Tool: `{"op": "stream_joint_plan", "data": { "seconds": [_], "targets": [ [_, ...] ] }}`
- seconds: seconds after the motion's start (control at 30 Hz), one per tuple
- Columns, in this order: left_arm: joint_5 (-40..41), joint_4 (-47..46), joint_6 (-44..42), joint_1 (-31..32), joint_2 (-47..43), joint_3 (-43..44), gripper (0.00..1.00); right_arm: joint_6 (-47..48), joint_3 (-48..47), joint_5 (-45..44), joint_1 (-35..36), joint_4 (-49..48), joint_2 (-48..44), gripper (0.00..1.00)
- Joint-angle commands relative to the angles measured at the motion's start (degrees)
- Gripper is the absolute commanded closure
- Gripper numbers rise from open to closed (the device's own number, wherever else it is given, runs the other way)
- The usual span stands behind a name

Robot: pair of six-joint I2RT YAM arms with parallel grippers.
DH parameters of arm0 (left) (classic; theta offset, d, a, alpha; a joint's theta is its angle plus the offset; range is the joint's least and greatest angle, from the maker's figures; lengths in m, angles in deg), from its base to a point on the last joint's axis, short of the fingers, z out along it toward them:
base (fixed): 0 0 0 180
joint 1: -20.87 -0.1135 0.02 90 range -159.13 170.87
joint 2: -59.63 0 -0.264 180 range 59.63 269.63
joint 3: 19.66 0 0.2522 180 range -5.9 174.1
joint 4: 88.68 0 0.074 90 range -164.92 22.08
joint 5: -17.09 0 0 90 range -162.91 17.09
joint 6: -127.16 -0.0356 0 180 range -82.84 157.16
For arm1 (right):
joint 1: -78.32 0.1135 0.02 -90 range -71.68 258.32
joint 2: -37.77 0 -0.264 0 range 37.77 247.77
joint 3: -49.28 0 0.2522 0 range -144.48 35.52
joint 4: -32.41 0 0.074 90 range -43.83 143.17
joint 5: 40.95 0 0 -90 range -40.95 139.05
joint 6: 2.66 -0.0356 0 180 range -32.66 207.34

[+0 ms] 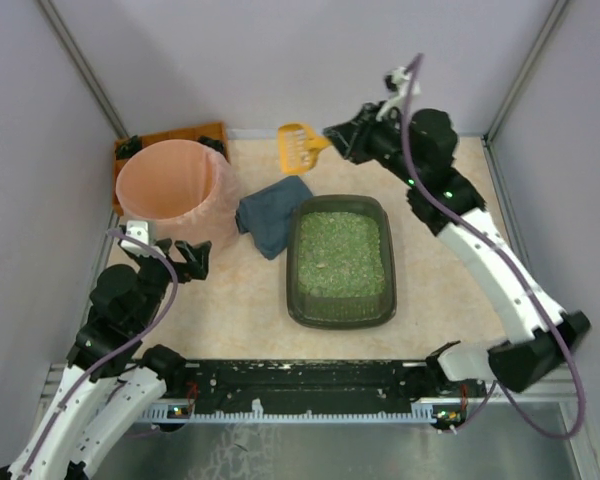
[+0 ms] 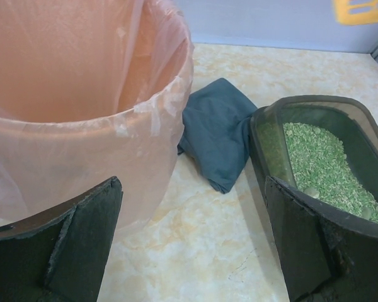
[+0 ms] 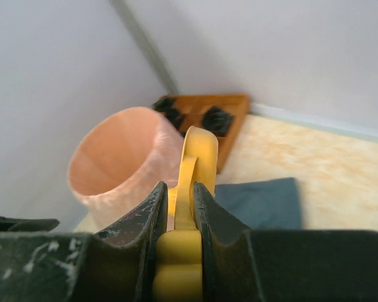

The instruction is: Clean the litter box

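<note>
The dark grey-green litter box (image 1: 341, 314) with green granules sits at the table's middle; its far end shows in the left wrist view (image 2: 274, 116). My right gripper (image 1: 332, 137) is shut on the handle of a yellow slotted scoop (image 1: 298, 145), held in the air behind the box; in the right wrist view the scoop (image 3: 193, 165) stands edge-on between the fingers (image 3: 143, 217). My left gripper (image 1: 187, 259) is open and empty, well above the table in front of the pink bucket's right side; its fingers (image 2: 82, 236) frame bare tabletop.
A round pink bucket (image 1: 170, 190) lined with a thin bag stands at the left. An orange-brown compartment tray (image 1: 202, 134) lies behind it. A folded dark blue cloth (image 1: 270, 213) lies between the bucket and the litter box. Walls enclose the back and sides.
</note>
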Motion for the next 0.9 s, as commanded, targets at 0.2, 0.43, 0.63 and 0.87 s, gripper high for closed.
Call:
{"op": "stream_joint_plan", "data": {
  "seconds": [0.2,0.43,0.63,0.87],
  "targets": [
    [-6.2,-6.7,-0.1,-0.2,4.5,-1.5,0.01,8.3,15.4,-13.6,-5.6,20.7,-17.4,1.00],
    [-7.2,-7.1,0.9,-0.2,5.0,-2.1,0.01,12.2,18.7,-19.3,-5.6,27.5,-14.3,1.00],
    [-6.9,-7.0,0.4,-0.2,4.9,-2.1,0.01,14.1,19.0,-22.2,-5.4,27.5,-9.3,1.00],
    [-7.4,-7.3,0.6,-0.2,5.3,-2.1,0.01,14.1,19.9,-21.9,-3.9,26.6,-4.0,1.00]
  ]
}}
